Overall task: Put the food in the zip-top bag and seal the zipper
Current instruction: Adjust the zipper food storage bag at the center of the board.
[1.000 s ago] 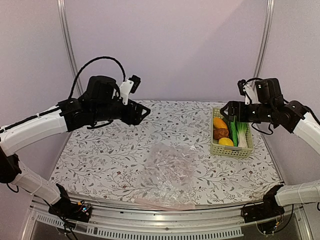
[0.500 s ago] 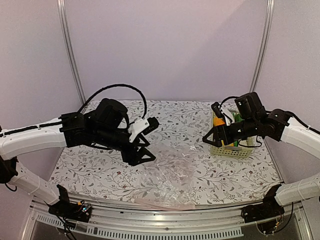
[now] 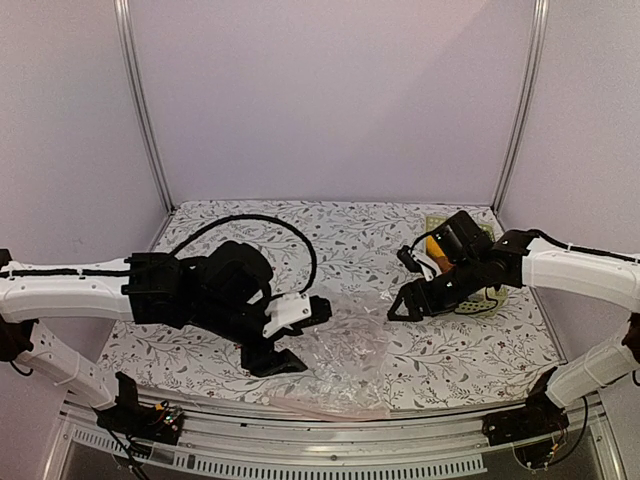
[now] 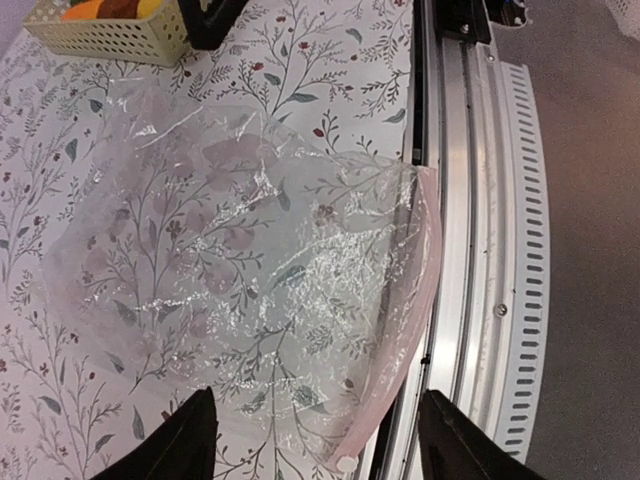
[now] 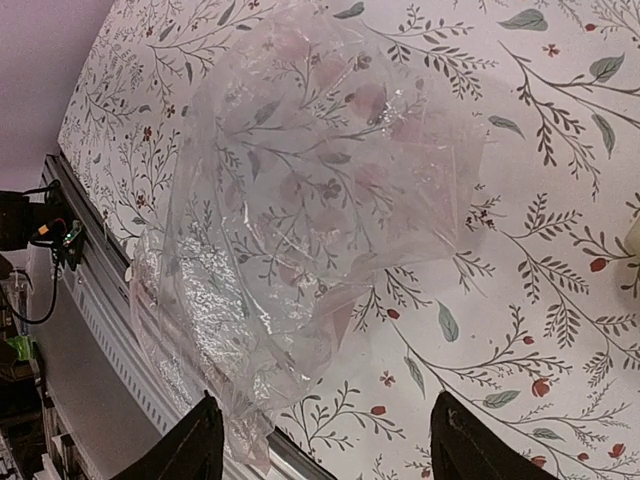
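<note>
The clear crinkly zip-top bag (image 3: 345, 350) lies flat and empty on the floral table, its mouth at the near edge. Its pinkish zipper strip (image 4: 418, 290) overhangs the metal rail, with a small slider (image 4: 345, 463) at one end. My left gripper (image 3: 295, 338) is open above the bag's left side, and its wrist view (image 4: 320, 445) shows nothing between the jaws. My right gripper (image 3: 400, 305) is open above the bag's right side and is also empty (image 5: 330, 445). The food (image 4: 110, 8) sits in the pale green basket (image 4: 110, 38), partly hidden behind my right arm in the top view.
The metal rail (image 4: 470, 250) runs along the table's near edge under the bag's mouth. The basket (image 3: 436, 223) stands at the back right. Purple walls and two upright poles enclose the table.
Both arms have come down and toward the near edge from above the back part of the table, and now hover over the bag's two sides. The right arm now covers most of the basket. The bag has not moved.
</note>
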### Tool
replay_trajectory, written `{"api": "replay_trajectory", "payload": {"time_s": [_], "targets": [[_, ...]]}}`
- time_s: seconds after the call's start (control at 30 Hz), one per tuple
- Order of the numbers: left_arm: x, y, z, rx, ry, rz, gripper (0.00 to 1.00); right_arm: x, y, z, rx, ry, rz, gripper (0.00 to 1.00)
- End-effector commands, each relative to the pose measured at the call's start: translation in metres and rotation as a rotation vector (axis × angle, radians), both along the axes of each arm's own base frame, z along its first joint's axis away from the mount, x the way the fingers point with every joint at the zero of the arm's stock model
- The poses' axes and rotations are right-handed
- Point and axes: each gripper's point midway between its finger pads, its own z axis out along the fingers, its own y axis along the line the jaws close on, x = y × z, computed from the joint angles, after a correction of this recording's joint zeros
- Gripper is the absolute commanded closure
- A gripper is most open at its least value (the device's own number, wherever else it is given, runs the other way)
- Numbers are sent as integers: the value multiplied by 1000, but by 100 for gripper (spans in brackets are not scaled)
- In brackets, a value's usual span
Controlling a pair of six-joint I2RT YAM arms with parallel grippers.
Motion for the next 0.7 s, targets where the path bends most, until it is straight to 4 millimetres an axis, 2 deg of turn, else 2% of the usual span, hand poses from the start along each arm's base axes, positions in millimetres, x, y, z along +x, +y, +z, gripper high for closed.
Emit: {"api": "replay_trajectory", "payload": {"time_s": [0.0,0.1,0.2,0.23,0.27,0.33,0.37,0.4,0.43,0.47,0.5,0.57,0.6,0.67], "targets": [[-13,1,-5,3,-12,12,31,-14,17,-24,45,169,11,30],[-15,6,-8,31,-32,29,31,-16,33,-32,87,224,54,28],[-16,10,-2,10,-31,55,30,-8,51,-30,129,217,84,30],[-13,13,-2,8,-45,74,30,-2,58,-34,130,219,90,35],[-12,15,-1,3,-52,85,31,6,67,-30,139,206,98,46],[-11,18,-1,-1,-56,96,31,29,86,-41,114,201,107,70],[-11,19,0,-3,-59,102,31,42,97,-36,117,182,114,80],[-11,18,2,-7,-64,102,31,55,108,-39,106,169,125,86],[-10,18,2,-6,-69,105,31,70,120,-31,108,144,128,89],[-9,18,3,-5,-75,107,31,84,130,-41,87,150,127,94],[-9,17,3,-4,-80,108,31,97,141,-33,92,125,129,98],[-6,15,1,8,-97,125,32,119,156,-45,70,122,125,100],[-1,15,-1,19,-120,152,32,126,162,-42,76,119,124,98],[6,11,-4,26,-143,208,32,135,164,-49,68,147,110,84]]}}
